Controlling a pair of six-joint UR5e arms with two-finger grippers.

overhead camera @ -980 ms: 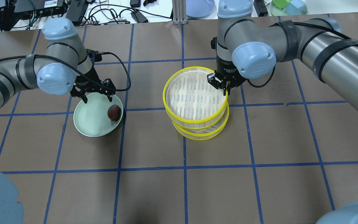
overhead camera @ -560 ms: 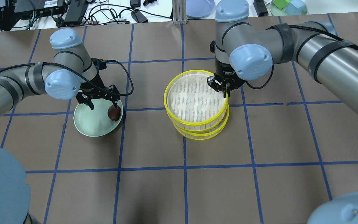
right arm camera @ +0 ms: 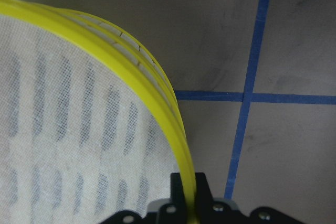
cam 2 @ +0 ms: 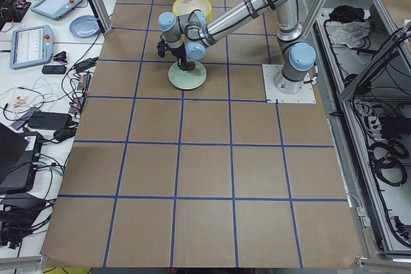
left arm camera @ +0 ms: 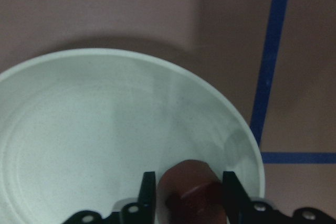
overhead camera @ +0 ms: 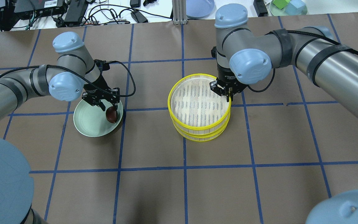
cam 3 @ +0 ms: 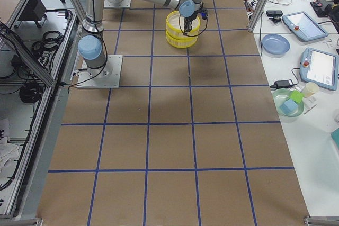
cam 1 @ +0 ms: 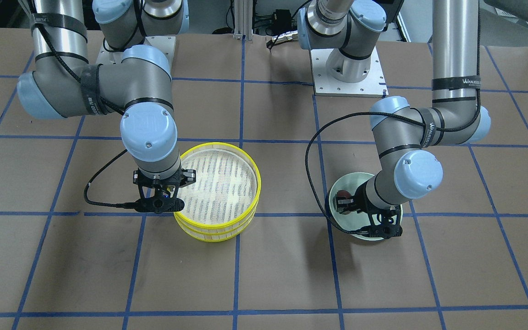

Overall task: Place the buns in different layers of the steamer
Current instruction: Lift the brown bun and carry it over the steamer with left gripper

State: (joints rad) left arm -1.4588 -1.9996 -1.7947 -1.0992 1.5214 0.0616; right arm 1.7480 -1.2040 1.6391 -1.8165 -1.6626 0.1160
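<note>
The dark reddish-brown bun [overhead camera: 112, 115] lies at the right edge of the mint-green plate [overhead camera: 90, 121]. My left gripper [overhead camera: 110, 107] is down in the plate, closing around this bun. In the left wrist view both fingers close in on the bun [left arm camera: 186, 179] from either side. Two yellow-rimmed steamer trays are stacked. The upper tray [overhead camera: 194, 102] rests on the lower tray [overhead camera: 202, 137], nearly aligned, and its mesh is bare. My right gripper [overhead camera: 227, 95] is shut on the upper tray's rim [right arm camera: 142, 77] at its back right. The cream-white bun is out of view.
A blue plate [overhead camera: 199, 7], a green plate with blocks [overhead camera: 287, 7] and cables and devices [overhead camera: 73, 12] lie beyond the table's far edge. Blue tape lines grid the brown table top.
My left gripper came down over the bun and began closing from wide open around it. My right gripper lowered the upper tray, shifting it slightly right, onto the lower tray.
</note>
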